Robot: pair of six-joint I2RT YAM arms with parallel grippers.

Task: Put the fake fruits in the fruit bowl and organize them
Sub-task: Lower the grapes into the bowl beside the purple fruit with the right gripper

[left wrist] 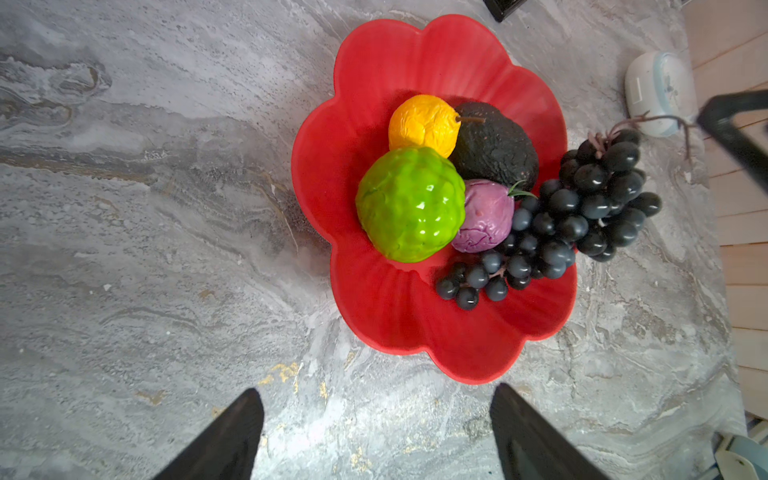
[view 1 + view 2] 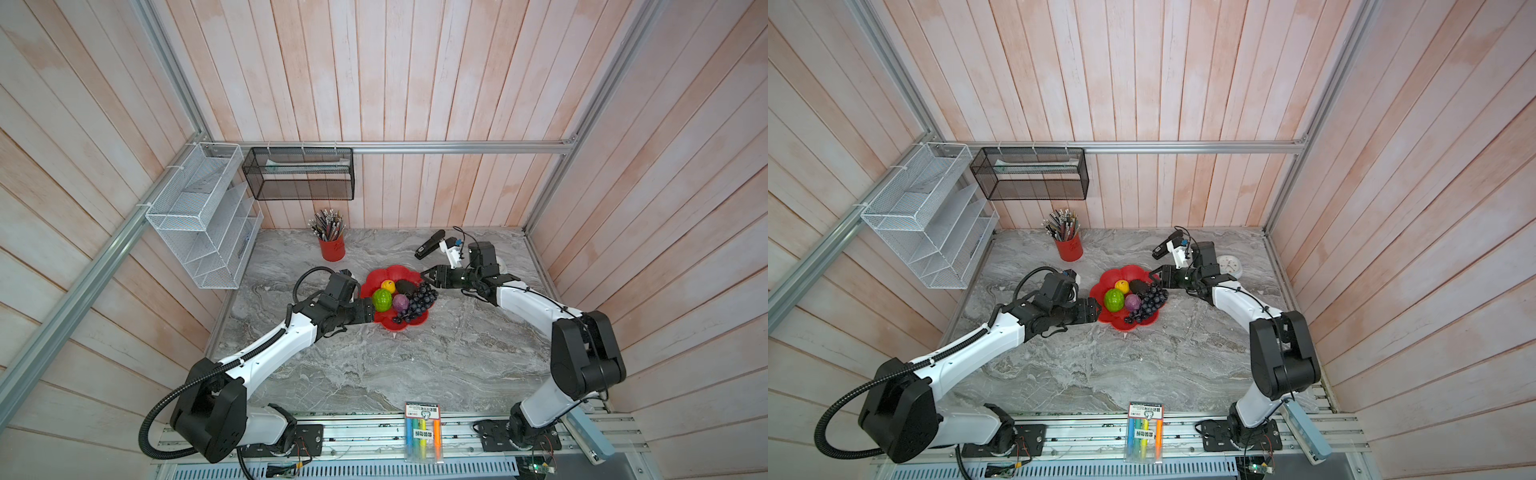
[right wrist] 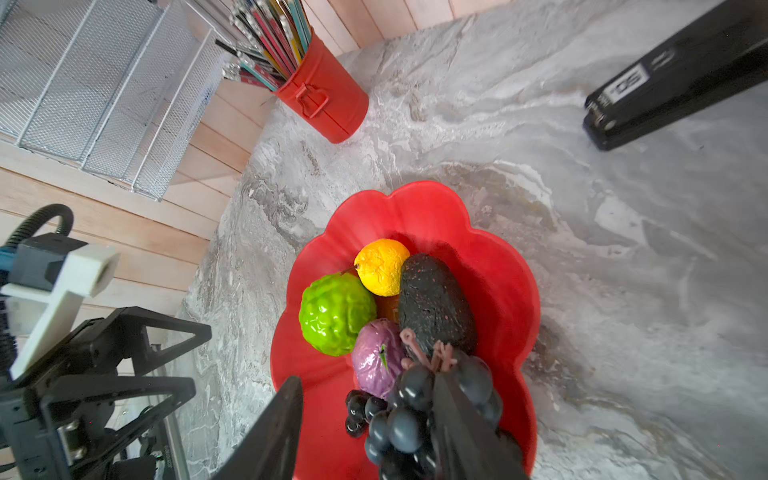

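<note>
Seen from above, the left gripper [image 1: 377,392] sits with jaws spread and empty at the 8 o'clock edge of the red fruit bowl [image 2: 397,272], mid-bench [image 2: 415,365]. Inside the bowl, the bumpy green fruit [image 2: 382,300] lies at 8 o'clock, the yellow-orange fruit [image 2: 388,286] at 11, the dark avocado [image 2: 406,286] at 1, the small purple fruit [image 2: 400,302] at centre, and the grape bunch [image 2: 419,301] drapes from 3 to 5 o'clock over the rim. The right gripper [image 2: 428,277] hovers at the bowl's 2 o'clock, jaws parted, one finger lying over the bunch's stem end.
</note>
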